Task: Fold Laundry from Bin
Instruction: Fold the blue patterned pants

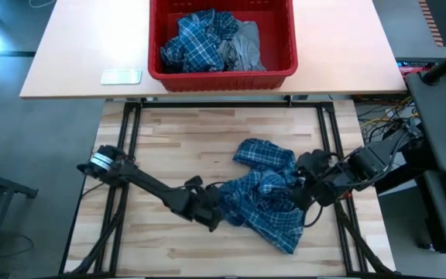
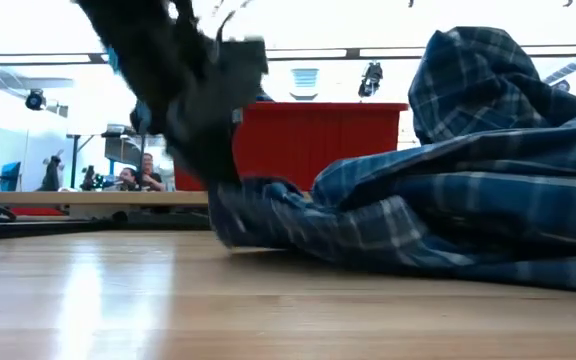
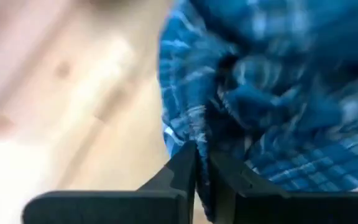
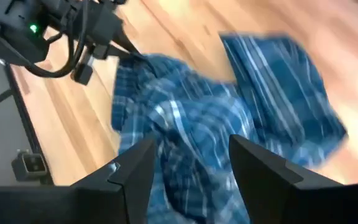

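I'm seeing the plaid shirt (image 1: 265, 194) lying crumpled on the wooden table (image 1: 176, 139), well apart from the red bin (image 1: 223, 74) at the far edge. My left gripper (image 1: 215, 211) is pinching a fold at the shirt's left edge — fingers closed on cloth. My right gripper (image 1: 299, 190) is hovering at the right side, fingers parted — gripping nothing.

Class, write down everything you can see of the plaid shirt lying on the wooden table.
The plaid shirt is soft woven cloth, blue with white and darker check lines. It lies crumpled in a loose heap on the wooden table, one part humped up. The left gripper is shut on a fold at its edge; the right gripper stands open over its other side. It lies apart from the red bin.
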### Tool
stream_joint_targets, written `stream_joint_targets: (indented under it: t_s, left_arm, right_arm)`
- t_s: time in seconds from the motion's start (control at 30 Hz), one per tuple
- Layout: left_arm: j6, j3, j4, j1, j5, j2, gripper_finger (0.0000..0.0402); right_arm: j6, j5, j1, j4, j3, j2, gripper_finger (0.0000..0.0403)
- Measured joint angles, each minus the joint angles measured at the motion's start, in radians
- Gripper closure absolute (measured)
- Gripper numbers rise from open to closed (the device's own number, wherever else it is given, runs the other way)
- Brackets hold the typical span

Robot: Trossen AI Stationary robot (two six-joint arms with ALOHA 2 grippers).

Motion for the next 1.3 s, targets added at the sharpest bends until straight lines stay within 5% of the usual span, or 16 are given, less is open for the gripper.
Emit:
stream_joint_targets:
  t_s: [0.33,0.57,0.7,1.0,1.3]
  left_arm:
    - [0.041,0.190,-0.387,0.005,-0.304,-0.339,0.0400]
    - [0.178,0.174,-0.358,0.013,-0.309,-0.486,0.0400]
    - [0.127,0.083,-0.314,0.012,-0.236,-0.490,0.0387]
    - [0.128,-0.189,0.178,0.002,-0.092,-0.414,0.0274]
    - [0.092,-0.277,0.242,0.004,-0.092,-0.244,0.0193]
  right_arm:
    - [-0.379,0.073,-0.036,0.350,-0.006,0.121,0.0208]
    - [-0.491,0.071,-0.071,0.385,0.001,0.189,0.0207]
    - [-0.491,0.071,-0.074,0.378,0.001,0.208,0.0206]
    - [-0.458,0.067,-0.075,0.376,0.001,0.210,0.0206]
    - [-0.455,0.064,-0.077,0.373,0.001,0.207,0.0206]
